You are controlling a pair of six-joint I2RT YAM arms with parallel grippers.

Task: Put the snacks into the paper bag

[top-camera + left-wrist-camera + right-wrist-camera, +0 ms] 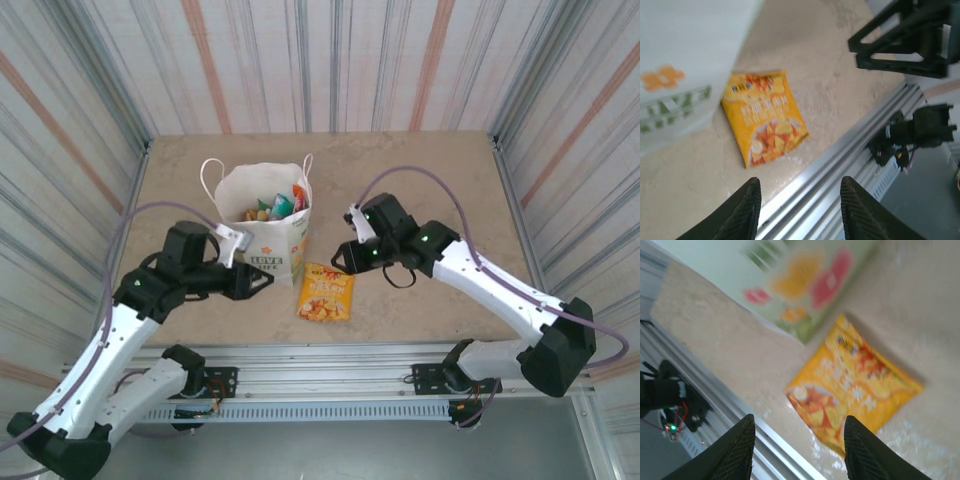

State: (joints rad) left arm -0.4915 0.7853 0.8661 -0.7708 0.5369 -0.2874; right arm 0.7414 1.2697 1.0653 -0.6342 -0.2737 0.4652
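The white paper bag (268,240) stands upright left of the table's middle, with several bright snacks (275,207) inside its open top. One yellow-orange snack packet (326,292) lies flat on the table, just right of the bag's foot. My left gripper (262,283) hangs at the bag's near side, open and empty; from its wrist the packet (765,115) lies ahead, beside the bag (685,60). My right gripper (342,258) hovers just right of the packet, open and empty. In the right wrist view its fingers (737,450) frame the packet (855,385) and the bag (800,290).
The aluminium rail (330,365) runs along the table's near edge, close to the packet, and shows again as the rail (840,165) under the left fingers. Striped walls (90,150) enclose the table on three sides. Bare tabletop (420,180) lies behind and right of the bag.
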